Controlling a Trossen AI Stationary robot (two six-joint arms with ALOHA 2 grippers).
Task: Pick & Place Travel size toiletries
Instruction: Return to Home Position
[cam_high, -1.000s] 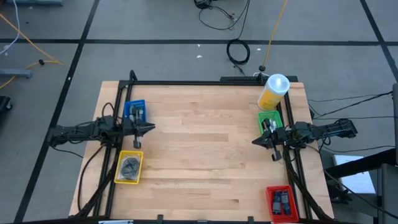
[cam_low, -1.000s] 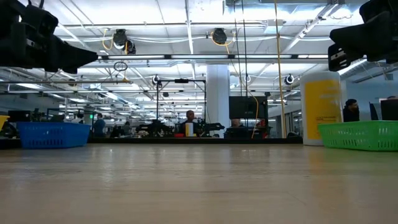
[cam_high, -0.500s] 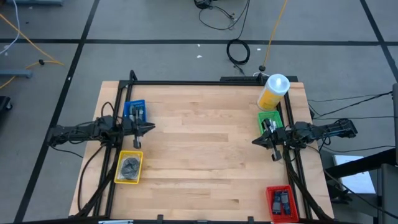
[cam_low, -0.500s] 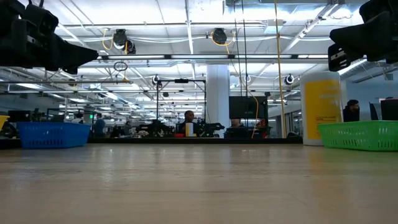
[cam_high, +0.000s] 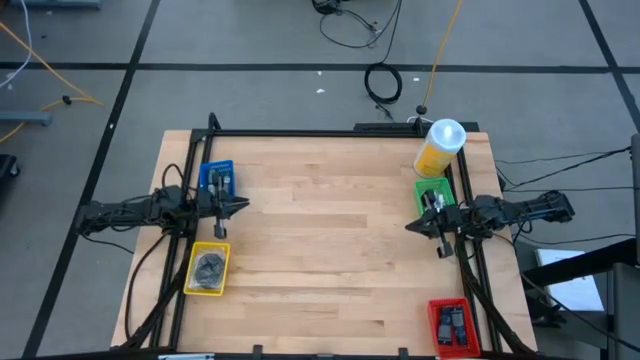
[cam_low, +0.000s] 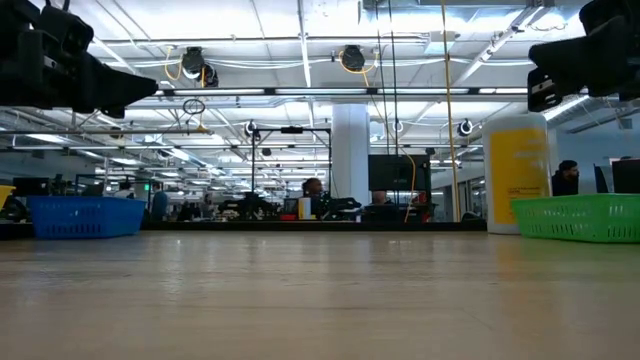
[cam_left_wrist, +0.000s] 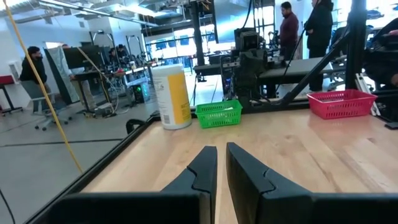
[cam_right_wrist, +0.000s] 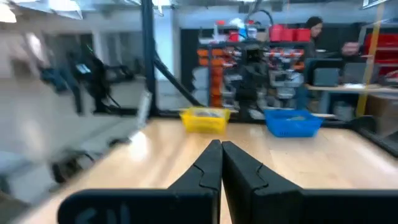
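No lettering can be read (the label on the yellow canister (cam_low: 516, 175) is too small to tell).

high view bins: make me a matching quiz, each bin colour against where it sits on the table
Column 1
1. blue bin
2. yellow bin
3. green bin
4. red bin

Column 2
A. right side, next to the yellow canister, by the right gripper
B. left side, holding a dark bundle
C. right corner at the picture's bottom
D. left side, by the left gripper

Pairs: 1-D, 2-B, 3-A, 4-C
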